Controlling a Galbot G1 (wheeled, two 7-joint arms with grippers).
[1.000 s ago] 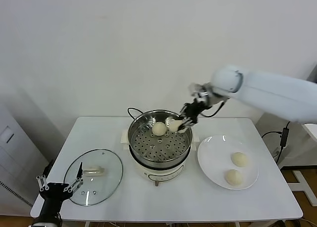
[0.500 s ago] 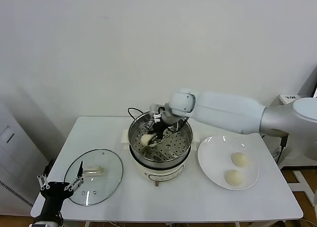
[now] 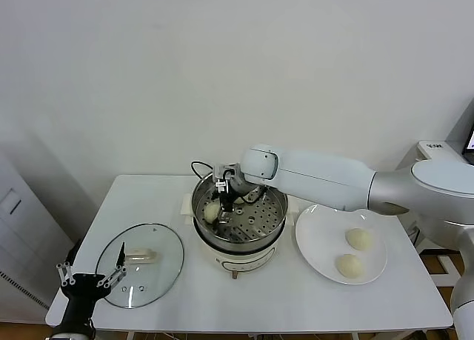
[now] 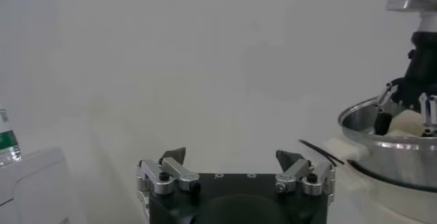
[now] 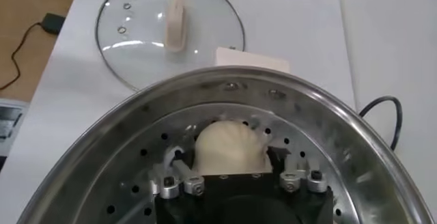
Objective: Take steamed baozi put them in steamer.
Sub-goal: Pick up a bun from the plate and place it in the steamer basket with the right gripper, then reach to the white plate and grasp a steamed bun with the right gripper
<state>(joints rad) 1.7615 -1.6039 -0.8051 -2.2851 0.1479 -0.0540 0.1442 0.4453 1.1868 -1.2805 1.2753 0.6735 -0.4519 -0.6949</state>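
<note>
The right gripper (image 3: 220, 199) is down inside the steamer (image 3: 239, 214), at its left side, with the arm stretched across from the right. In the right wrist view its jaws stand spread, 1 finger (image 5: 174, 175) on each flank of a baozi (image 5: 229, 149) that sits on the perforated floor; whether the pads touch the dough cannot be told. In the head view that bun (image 3: 212, 211) shows as a pale lump against the left inner wall, just below the gripper. A 2nd bun is partly hidden behind the gripper, and its exact spot cannot be made out. 2 more baozi lie on the plate (image 3: 317, 240) to the right of the steamer, 1 (image 3: 358, 238) behind the other (image 3: 349, 265), near each other but apart. The glass lid (image 3: 140, 264) lies flat on the table (image 3: 266, 299), left of the steamer and apart from it. The left gripper (image 3: 89, 279) is parked well above table height at the front left, its fingers (image 4: 172, 158) spread wide and holding nothing.
</note>
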